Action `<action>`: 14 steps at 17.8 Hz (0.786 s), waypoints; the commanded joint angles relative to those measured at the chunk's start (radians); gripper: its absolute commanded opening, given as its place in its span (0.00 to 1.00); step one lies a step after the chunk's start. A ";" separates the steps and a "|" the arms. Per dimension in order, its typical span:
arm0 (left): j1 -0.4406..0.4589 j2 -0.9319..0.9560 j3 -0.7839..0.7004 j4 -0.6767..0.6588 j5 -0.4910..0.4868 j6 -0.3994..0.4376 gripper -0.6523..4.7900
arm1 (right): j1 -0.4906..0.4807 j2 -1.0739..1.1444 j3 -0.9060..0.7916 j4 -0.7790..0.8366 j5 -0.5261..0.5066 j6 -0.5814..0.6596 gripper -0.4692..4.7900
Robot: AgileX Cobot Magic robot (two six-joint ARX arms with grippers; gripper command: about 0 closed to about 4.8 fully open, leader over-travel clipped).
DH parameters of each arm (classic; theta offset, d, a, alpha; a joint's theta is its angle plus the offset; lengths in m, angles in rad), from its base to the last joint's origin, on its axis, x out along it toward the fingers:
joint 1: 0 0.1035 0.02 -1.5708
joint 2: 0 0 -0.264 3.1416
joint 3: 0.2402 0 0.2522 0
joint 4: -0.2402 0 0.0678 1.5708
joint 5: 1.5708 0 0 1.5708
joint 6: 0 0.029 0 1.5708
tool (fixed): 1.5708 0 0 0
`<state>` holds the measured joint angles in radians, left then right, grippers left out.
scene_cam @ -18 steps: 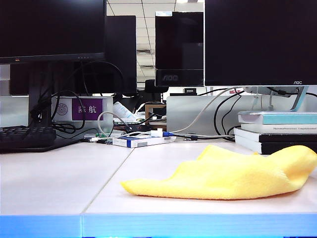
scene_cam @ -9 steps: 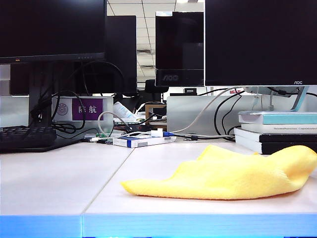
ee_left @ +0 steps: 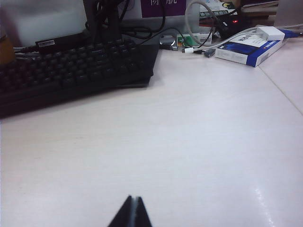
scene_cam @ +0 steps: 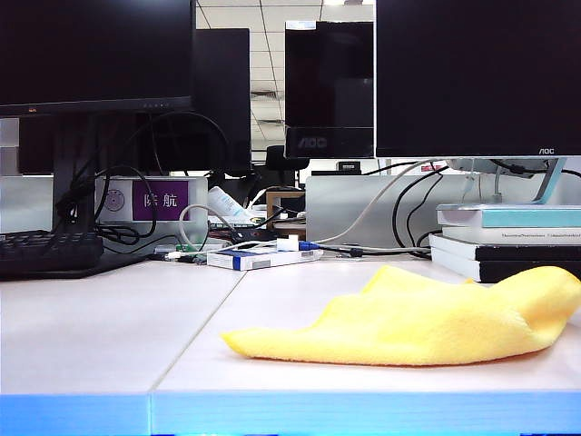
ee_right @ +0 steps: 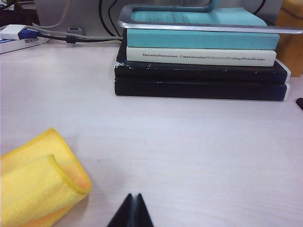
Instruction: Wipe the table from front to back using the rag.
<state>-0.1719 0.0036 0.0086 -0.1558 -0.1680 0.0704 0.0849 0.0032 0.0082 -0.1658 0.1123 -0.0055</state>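
Right wrist view: the rag (ee_right: 38,184) lies near the clenched right tool (ee_right: 133,212); left tool (ee_left: 132,213) clenched too.

The rag (scene_cam: 427,322) is a bright yellow, fuzzy cloth, loosely folded and rumpled, lying near the front edge of the table (scene_cam: 100,336) on its right half. One rounded, folded end (ee_right: 40,184) shows a stitched hem. The table is off-white with faint wood grain, a thin seam between panels and a light blue front edge.
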 commanded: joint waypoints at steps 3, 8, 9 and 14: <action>-0.001 -0.002 -0.001 -0.011 -0.008 -0.003 0.11 | 0.001 -0.002 -0.006 0.006 0.000 -0.003 0.09; -0.001 -0.002 -0.001 -0.011 -0.008 -0.002 0.11 | 0.001 -0.002 -0.006 0.006 0.000 -0.003 0.09; 0.000 -0.002 -0.001 -0.011 -0.012 0.008 0.11 | 0.001 -0.002 -0.006 0.006 0.001 -0.003 0.09; 0.087 -0.002 -0.001 -0.007 0.108 -0.004 0.11 | 0.001 -0.002 -0.006 0.006 0.000 -0.003 0.09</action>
<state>-0.1017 0.0036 0.0086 -0.1539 -0.1528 0.0704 0.0849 0.0032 0.0082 -0.1658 0.1123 -0.0055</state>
